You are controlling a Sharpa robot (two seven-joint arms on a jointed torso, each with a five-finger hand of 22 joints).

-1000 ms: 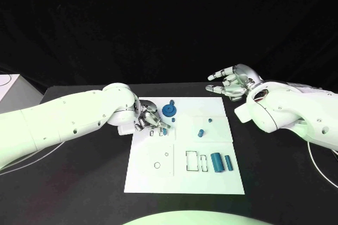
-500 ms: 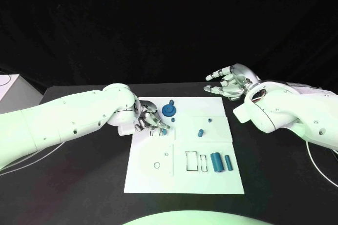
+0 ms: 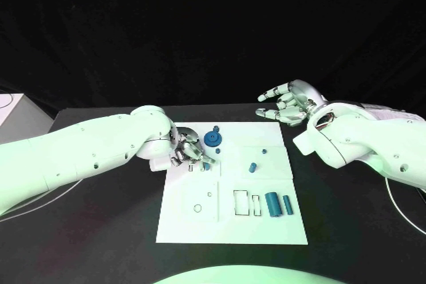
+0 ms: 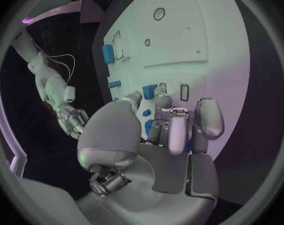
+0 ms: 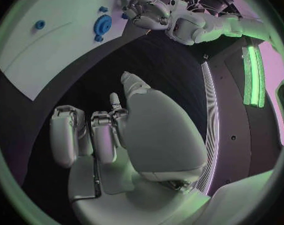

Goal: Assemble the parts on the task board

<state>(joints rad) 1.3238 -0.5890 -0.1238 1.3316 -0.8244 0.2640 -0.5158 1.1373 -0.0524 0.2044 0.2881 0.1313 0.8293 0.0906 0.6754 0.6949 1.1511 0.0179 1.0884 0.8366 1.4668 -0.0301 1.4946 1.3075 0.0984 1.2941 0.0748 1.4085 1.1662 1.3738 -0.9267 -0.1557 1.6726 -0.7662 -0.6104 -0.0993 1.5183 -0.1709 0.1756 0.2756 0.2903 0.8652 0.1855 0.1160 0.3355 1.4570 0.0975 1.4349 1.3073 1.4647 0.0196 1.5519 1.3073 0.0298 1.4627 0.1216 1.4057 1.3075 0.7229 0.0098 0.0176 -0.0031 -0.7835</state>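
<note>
The white task board [image 3: 233, 225] lies mid-table. My left hand [image 3: 188, 150] rests over its upper left part. Thumb and a finger hover, slightly open, over a small blue part [image 3: 207, 166] that stands on the board beside a rectangular slot [image 3: 192, 168]. In the left wrist view the same blue part [image 4: 149, 91] shows between the fingertips [image 4: 161, 101]. A blue gear [image 3: 213, 138] lies just beyond that hand. Two small blue pieces [image 3: 253, 168] lie mid-board, and two blue cylinders [image 3: 279, 205] lie lower right. My right hand [image 3: 289, 102] hovers above the board's far right corner, fingers apart and holding nothing.
A tiny blue peg [image 3: 216, 128] stands near the board's far edge. Outlined slots [image 3: 241, 202] and small round holes [image 3: 198, 207] mark the board's near half. A white box [image 3: 13, 111] sits at the table's far left. The right wrist view shows the gear [image 5: 103, 23] and my left hand [image 5: 145, 10].
The right hand has drifted very slightly toward the left. The left hand and the parts stay where they were.
</note>
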